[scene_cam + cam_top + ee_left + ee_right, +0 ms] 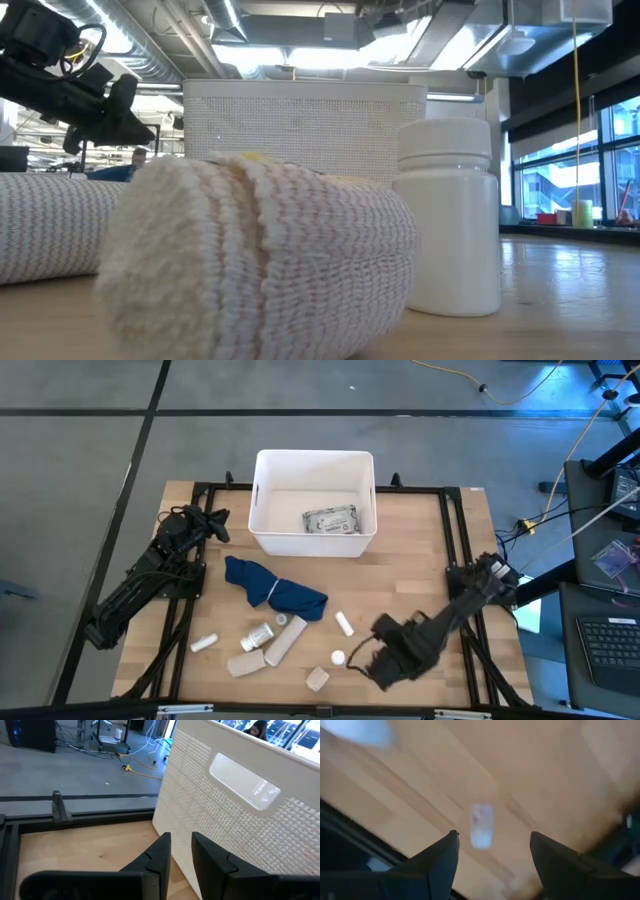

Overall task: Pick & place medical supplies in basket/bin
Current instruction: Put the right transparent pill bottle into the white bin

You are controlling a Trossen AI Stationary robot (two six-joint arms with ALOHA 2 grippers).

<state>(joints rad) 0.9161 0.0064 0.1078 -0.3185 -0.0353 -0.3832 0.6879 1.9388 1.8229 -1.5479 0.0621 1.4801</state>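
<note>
While the white tub hides its contents in the low view, one grey dotted packet is seen inside it from above. Near the tub's front, one blue cloth is bundled up. Beyond it, the right gripper is partly open above one small clear vial. Beside the tub's left wall, the left gripper is held slightly parted, empty.

A dark blue cloth lies crumpled near the middle of the wooden table. A black metal frame runs along the table's edges. Past the right edge sit a keyboard on a dark desk and a yellow cable on the grey floor.
</note>
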